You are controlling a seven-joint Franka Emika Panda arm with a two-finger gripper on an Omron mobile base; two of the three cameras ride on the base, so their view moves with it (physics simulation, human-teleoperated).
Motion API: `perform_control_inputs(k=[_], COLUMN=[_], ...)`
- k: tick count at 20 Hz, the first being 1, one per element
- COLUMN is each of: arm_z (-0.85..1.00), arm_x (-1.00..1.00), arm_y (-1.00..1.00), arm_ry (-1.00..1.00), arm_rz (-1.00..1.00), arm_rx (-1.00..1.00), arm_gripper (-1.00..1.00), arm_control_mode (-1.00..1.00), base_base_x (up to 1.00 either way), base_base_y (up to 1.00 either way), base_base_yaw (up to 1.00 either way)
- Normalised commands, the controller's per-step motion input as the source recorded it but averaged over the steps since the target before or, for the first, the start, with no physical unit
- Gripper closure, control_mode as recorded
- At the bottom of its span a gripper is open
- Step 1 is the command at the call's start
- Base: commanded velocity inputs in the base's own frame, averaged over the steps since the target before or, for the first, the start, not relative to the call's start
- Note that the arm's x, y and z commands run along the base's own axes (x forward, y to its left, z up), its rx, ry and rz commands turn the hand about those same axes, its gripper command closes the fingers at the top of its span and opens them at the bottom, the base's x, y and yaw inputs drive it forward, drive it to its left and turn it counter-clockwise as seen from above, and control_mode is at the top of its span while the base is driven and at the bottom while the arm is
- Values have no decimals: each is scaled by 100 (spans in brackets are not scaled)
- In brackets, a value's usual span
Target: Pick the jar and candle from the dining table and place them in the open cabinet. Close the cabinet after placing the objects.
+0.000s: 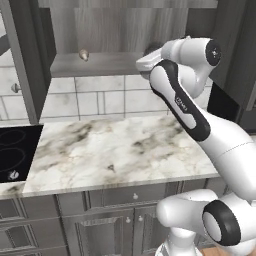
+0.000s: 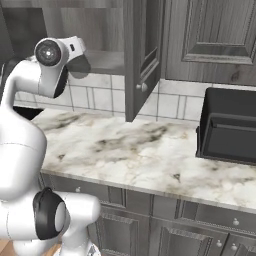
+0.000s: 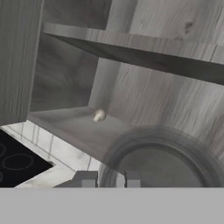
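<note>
The cabinet (image 1: 90, 65) hangs open above the counter, with an inner shelf (image 3: 144, 50) across it. My arm reaches up into it. In the hand view the dark grey jar (image 3: 162, 164) shows as a big round lid right at my gripper (image 3: 109, 179), which is shut on it, just above the cabinet floor (image 3: 70, 124). From the left base view the jar (image 1: 150, 49) is a dark shape at the hand. A small pale round thing, apparently the candle (image 1: 83, 54) (image 3: 99, 115) in its holder, stands further left on the cabinet floor. The dining table is out of view.
A marble counter (image 1: 115, 145) lies below with a black cooktop (image 1: 15, 150) at its left and a black box-like appliance (image 2: 230, 125) at its right. The cabinet doors (image 1: 25, 55) (image 2: 142, 55) stand swung out on both sides. Drawers (image 2: 150, 205) run underneath.
</note>
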Motion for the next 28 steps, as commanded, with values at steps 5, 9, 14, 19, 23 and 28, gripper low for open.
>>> perform_control_inputs(k=[5,9,14,19,23,28], arm_z=[6,26,16,0,0,-4], arm_x=[12,16,28,40,37,42], arm_y=[0,0,0,0,0,0], arm_ry=[0,0,0,0,0,0], arm_rz=[0,0,0,0,0,0], arm_rx=[0,0,0,0,0,0], arm_gripper=[100,100,100,100,100,100], arm_control_mode=[-100,-100,-100,-100,-100,-100], base_base_x=[0,0,0,0,0,0], base_base_y=[0,0,0,0,0,0], base_base_yaw=[0,0,0,0,0,0])
